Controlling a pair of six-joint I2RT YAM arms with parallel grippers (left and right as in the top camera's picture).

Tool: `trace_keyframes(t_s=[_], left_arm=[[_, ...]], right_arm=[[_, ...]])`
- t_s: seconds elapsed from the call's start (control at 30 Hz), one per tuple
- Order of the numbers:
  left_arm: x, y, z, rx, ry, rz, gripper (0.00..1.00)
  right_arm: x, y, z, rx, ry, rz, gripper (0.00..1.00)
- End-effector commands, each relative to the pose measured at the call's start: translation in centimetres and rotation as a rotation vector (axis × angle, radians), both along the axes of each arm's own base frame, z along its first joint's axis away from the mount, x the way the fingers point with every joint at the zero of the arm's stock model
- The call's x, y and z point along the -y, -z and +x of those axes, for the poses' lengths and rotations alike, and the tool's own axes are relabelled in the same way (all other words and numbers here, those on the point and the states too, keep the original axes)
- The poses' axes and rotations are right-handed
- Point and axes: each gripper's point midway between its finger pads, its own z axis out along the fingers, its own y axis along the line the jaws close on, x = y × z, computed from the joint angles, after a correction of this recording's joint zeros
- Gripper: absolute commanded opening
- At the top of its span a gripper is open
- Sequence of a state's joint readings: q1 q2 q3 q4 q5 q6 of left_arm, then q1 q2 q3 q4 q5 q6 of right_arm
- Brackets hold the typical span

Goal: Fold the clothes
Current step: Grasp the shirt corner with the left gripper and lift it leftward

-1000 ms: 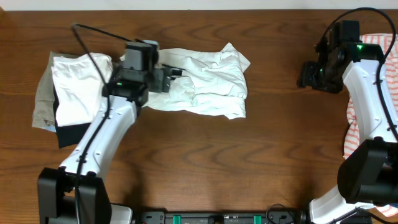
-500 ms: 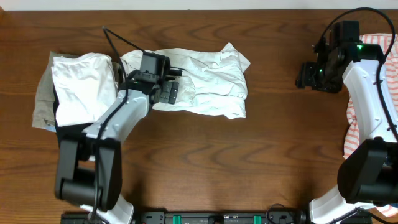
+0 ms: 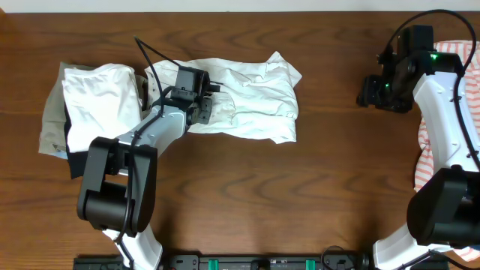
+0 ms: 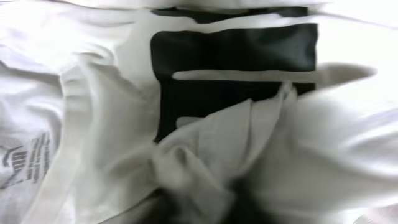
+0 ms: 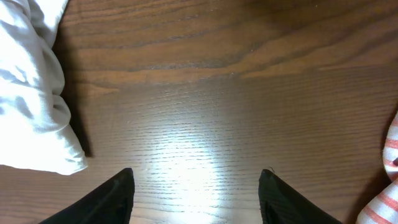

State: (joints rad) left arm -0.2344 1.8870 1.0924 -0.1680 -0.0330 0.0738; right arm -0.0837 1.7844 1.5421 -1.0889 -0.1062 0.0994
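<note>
A large white T-shirt (image 3: 255,94) lies crumpled across the back middle of the table. Its dark block lettering (image 4: 236,56) fills the top of the left wrist view. My left gripper (image 3: 204,111) is pressed down on the shirt's left part, shut on a bunched ridge of its white fabric (image 4: 205,168); the fingers themselves are lost in blur and shadow. My right gripper (image 5: 198,180) hangs open over bare wood at the far right (image 3: 371,91), holding nothing. The shirt's right edge (image 5: 31,93) lies to its left.
A pile at the left holds a white garment (image 3: 97,105) on top of khaki (image 3: 51,120) and black (image 3: 79,161) ones. A coral-and-white striped garment (image 3: 429,161) lies along the right edge, under the right arm, and shows in the right wrist view (image 5: 388,180).
My left arm has swung in and sunk onto the T-shirt, and its jaws have gone from wide open to shut on the fabric. The right arm has barely moved.
</note>
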Motion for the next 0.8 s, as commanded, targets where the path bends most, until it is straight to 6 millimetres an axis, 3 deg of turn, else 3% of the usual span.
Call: trace_keyframes(t_s=[0.0,0.1,0.23,0.33,0.43,0.53,0.6,0.77], left_arm=[[0.3,-1.3,0.2,0.024,0.001,-0.031,0.06],[0.5,-4.9,0.8,0.103,0.004,-0.049,0.06],[1.0,-14.4,1.1,0.308,0.021,-0.116,0.06],[1.0,-22.4,0.3,0.505,0.035,-0.170,0.06],[0.6,-28.7,-1.3,0.672,0.039,-0.206,0.06],[0.3,-32.6,-2.8,0.777,0.042,-0.229,0.06],[0.1,-34.1,-3.5,0.820,0.043,-0.238,0.06],[0.1,-35.1,-3.6,0.856,0.049,-0.238,0.06]], right_arm=[[-0.2,-1.6,0.2,0.047,-0.014,0.003,0.60],[-0.2,-1.6,0.2,0.047,-0.014,0.003,0.54],[-0.5,-1.6,0.2,0.047,-0.023,0.014,0.48],[-3.1,-2.0,0.2,0.072,-0.164,0.108,0.49],[-6.2,-2.3,-0.1,0.092,-0.294,0.198,0.49],[-8.5,-1.9,-0.6,0.089,-0.385,0.209,0.54],[-10.4,-1.4,-1.1,0.089,-0.465,0.203,0.57],[-15.8,0.5,-2.8,0.101,-0.686,0.191,0.66]])
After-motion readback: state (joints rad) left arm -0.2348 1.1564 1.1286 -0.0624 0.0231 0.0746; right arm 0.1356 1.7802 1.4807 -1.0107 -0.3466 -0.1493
